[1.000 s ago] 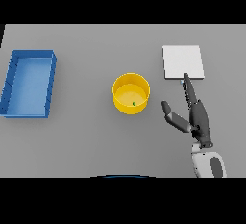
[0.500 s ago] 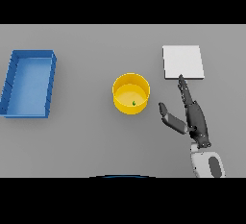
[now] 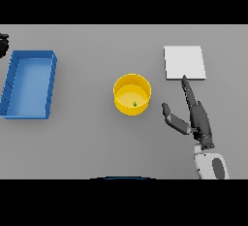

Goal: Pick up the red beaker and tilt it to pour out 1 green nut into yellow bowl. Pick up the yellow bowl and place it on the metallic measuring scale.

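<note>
The yellow bowl (image 3: 131, 94) stands upright mid-table with one small green nut (image 3: 135, 104) on its floor. Right of it, my right hand (image 3: 197, 117) hovers open, its fingers straight and pointing toward the far side, its thumb (image 3: 173, 118) spread toward the bowl but apart from it. The fingertips reach the near edge of the flat metallic scale (image 3: 184, 62), which is bare. At the far left edge a dark shape, seemingly my left hand (image 3: 3, 44), just pokes in. No red beaker shows.
A blue open bin (image 3: 29, 83) lies at the left, with nothing visible in it. Bare grey table separates the bowl from the bin and from the scale.
The right hand has barely shifted beside the bowl. A dark shape has come into view at the far left edge.
</note>
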`<state>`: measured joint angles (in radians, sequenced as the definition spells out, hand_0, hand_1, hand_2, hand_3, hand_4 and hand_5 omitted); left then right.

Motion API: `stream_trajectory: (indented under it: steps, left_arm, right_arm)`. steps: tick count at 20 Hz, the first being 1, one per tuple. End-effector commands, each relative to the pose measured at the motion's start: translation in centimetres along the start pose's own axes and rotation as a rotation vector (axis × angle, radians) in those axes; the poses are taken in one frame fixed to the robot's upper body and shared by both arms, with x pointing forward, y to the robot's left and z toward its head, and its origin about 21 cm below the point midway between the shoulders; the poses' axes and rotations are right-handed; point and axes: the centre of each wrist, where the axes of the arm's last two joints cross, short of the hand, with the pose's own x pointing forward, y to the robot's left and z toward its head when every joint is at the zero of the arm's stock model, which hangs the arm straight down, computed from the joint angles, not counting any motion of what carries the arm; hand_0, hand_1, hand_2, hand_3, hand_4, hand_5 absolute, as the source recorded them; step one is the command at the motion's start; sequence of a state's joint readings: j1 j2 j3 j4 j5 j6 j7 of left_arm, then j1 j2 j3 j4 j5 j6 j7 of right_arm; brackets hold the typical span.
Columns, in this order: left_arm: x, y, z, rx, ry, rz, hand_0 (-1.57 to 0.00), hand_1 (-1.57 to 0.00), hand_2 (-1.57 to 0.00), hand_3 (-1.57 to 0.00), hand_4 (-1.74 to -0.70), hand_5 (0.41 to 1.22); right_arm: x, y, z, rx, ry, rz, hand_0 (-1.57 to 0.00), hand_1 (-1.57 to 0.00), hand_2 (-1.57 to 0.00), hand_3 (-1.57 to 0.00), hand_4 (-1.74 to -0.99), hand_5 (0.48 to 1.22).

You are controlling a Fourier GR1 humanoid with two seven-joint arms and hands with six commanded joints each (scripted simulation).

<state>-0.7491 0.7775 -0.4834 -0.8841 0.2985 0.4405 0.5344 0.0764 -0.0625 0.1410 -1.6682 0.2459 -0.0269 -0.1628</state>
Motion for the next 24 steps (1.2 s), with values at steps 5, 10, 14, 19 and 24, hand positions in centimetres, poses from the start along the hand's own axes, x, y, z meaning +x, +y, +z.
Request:
stream_trajectory:
  steps: [5,10,14,19,24]
  left_arm:
    - [-3.0,-1.5,2.1,-0.036,0.069,0.011,-1.57,-1.57,-1.57,-1.38,-1.74,1.076]
    - [-3.3,-0.8,3.5,-0.196,0.031,-0.077,-1.57,-1.54,-1.49,-1.24,-1.31,0.774]
    - [-4.4,0.3,3.9,-0.355,-0.027,-0.112,-0.8,-0.71,-0.67,-0.57,-0.87,0.682]
    - [-4.1,-0.2,3.5,-0.346,-0.047,-0.221,-0.26,-0.23,-0.22,-0.18,-0.74,0.648]
    - [-4.3,-0.6,3.1,-0.285,-0.06,-0.211,-0.09,-0.07,-0.07,-0.06,-0.7,0.653]
  right_arm:
    - [0.3,-0.4,-0.2,-0.007,-0.011,-0.012,0.0,0.0,0.0,0.0,-1.17,0.683]
    - [0.1,0.0,-0.3,-0.006,-0.001,-0.006,0.0,0.0,0.0,0.0,-1.163,0.671]
    - [0.4,-0.1,-0.2,-0.005,-0.008,-0.01,0.0,0.0,0.0,0.0,-1.156,0.673]
    - [0.4,0.0,-0.1,0.009,-0.017,-0.009,0.0,0.0,0.0,0.0,-1.156,0.69]
    - [0.4,0.2,-0.2,0.004,0.008,0.016,0.0,0.0,0.0,0.0,-1.178,0.679]
